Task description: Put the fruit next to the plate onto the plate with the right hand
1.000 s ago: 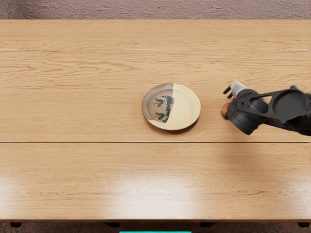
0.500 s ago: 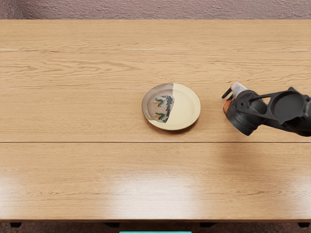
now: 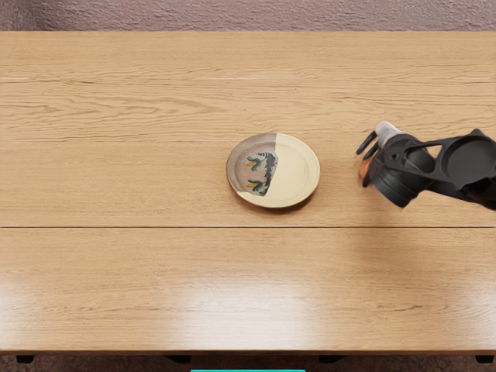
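Head view: right hand [image 3: 385,159], fingers [image 3: 364,145] tight around the fruit [image 3: 362,170], near the plate [image 3: 298,167].

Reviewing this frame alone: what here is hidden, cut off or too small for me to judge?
- Fruit, head view: only an orange sliver shows; the right hand covers the rest, so its kind is unclear.
- Grip, head view: the hand's dark body hides the contact, so held or merely covered cannot be told.
- Right arm, head view: cut off by the picture's right edge.
- Left arm: outside the picture.
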Available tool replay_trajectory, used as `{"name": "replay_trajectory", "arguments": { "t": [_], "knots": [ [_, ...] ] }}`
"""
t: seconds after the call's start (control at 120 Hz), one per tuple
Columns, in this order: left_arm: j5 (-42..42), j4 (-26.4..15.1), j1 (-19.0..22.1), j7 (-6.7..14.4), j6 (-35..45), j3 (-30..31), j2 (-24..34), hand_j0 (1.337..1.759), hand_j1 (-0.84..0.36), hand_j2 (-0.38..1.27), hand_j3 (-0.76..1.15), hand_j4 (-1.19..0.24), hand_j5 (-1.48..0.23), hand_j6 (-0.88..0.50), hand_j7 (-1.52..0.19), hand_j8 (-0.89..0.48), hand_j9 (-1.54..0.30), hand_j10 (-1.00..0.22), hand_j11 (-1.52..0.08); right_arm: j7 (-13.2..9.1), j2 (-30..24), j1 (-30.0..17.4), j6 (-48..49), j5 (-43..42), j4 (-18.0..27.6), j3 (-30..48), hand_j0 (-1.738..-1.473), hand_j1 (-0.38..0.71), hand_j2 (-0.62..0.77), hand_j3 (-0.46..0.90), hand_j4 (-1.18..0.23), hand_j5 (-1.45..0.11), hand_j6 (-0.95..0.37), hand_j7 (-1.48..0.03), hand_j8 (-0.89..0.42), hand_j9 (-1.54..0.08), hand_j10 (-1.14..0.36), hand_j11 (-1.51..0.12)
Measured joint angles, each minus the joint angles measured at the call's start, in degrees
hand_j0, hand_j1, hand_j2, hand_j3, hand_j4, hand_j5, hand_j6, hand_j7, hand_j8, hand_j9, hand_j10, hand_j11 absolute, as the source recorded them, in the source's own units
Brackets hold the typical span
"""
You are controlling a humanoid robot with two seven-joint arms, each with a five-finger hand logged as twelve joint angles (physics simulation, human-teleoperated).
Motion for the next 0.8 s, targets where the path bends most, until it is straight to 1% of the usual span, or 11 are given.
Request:
{"name": "replay_trajectory", "arguments": {
  "t": [0.042, 0.092, 0.125, 0.192, 0.25, 0.525, 0.567, 0.65, 0.8],
  "knots": [
    [0.0, 0.0, 0.0, 0.0, 0.0, 0.0, 0.0, 1.658, 0.07, 0.05, 0.0, -0.23, -0.3, -0.23, -0.3, -0.23, -0.3, -0.23, -0.3, -0.01, -0.44, 0.62, 0.0, 0.16, 0.7, 0.08, -1.656, 0.27, 0.58, 0.0, -0.76, -1.02, -0.72, -1.0, -0.51, -1.02, -0.65, -1.01],
    [0.0, 0.0, 0.0, 0.0, 0.0, 0.0, 0.0, 1.658, 0.07, 0.05, 0.0, -0.23, -0.3, -0.23, -0.3, -0.23, -0.3, -0.23, -0.3, 0.0, -0.77, 1.9, 0.01, 0.62, 1.84, 0.18, -1.655, 0.26, 0.54, 0.0, -0.76, -1.03, -0.71, -1.01, -0.49, -1.03, -0.64, -1.02],
    [0.0, 0.0, 0.0, 0.0, 0.0, 0.0, 0.0, 1.658, 0.07, 0.05, 0.0, -0.23, -0.3, -0.23, -0.3, -0.23, -0.3, -0.23, -0.3, 0.0, -0.88, 2.99, 0.01, 1.26, 2.74, 0.23, -1.656, 0.28, 0.57, 0.0, -0.77, -1.04, -0.7, -1.01, -0.48, -1.03, -0.63, -1.02],
    [0.0, 0.0, 0.0, 0.0, 0.0, 0.0, 0.0, 1.658, 0.07, 0.05, 0.0, -0.23, -0.3, -0.23, -0.3, -0.23, -0.3, -0.23, -0.3, 0.04, -1.05, 5.5, -0.01, 2.84, 4.62, 0.27, -1.656, 0.29, 0.59, 0.0, -0.77, -1.04, -0.68, -1.02, -0.47, -1.04, -0.62, -1.03],
    [0.0, 0.0, 0.0, 0.0, 0.0, 0.0, 0.0, 1.658, 0.07, 0.05, 0.0, -0.23, -0.3, -0.23, -0.3, -0.23, -0.3, -0.23, -0.3, 0.06, -1.05, 7.39, -0.01, 4.29, 6.06, 0.31, -1.656, 0.29, 0.55, 0.0, -0.78, -1.05, -0.68, -1.03, -0.47, -1.04, -0.61, -1.03],
    [0.0, 0.0, 0.0, 0.0, 0.0, 0.0, 0.0, 1.658, 0.07, 0.05, 0.0, -0.23, -0.3, -0.23, -0.3, -0.23, -0.3, -0.23, -0.3, 0.08, -0.42, 14.77, 0.05, 11.06, 12.55, 0.37, -1.657, 0.29, 0.54, 0.0, -0.78, -1.07, -0.65, -1.03, -0.43, -1.07, -0.59, -1.05],
    [0.0, 0.0, 0.0, 0.0, 0.0, 0.0, 0.0, 1.658, 0.07, 0.05, 0.0, -0.23, -0.3, -0.23, -0.3, -0.23, -0.3, -0.23, -0.3, 0.09, 0.13, 16.11, 0.06, 12.54, 13.13, 0.37, -1.657, 0.31, 0.57, 0.0, -0.78, -1.07, -0.63, -1.04, -0.41, -1.07, -0.57, -1.05],
    [0.0, 0.0, 0.0, 0.0, 0.01, 0.0, 0.0, 1.658, 0.07, 0.05, 0.0, -0.23, -0.3, -0.23, -0.3, -0.23, -0.3, -0.23, -0.3, 0.12, 1.43, 17.99, 0.1, 14.84, 13.74, 0.37, -1.657, 0.34, 0.56, 0.0, -0.77, -1.08, -0.6, -1.04, -0.39, -1.08, -0.55, -1.06],
    [0.0, 0.0, 0.0, 0.0, 0.0, 0.0, 0.0, 1.658, 0.07, 0.05, 0.0, -0.23, -0.3, -0.23, -0.3, -0.23, -0.3, -0.23, -0.3, 0.11, 4.58, 19.84, 0.17, 17.58, 13.61, 0.38, -1.658, 0.38, 0.57, 0.0, -0.76, -1.11, -0.55, -1.04, -0.33, -1.09, -0.5, -1.07]
  ]
}}
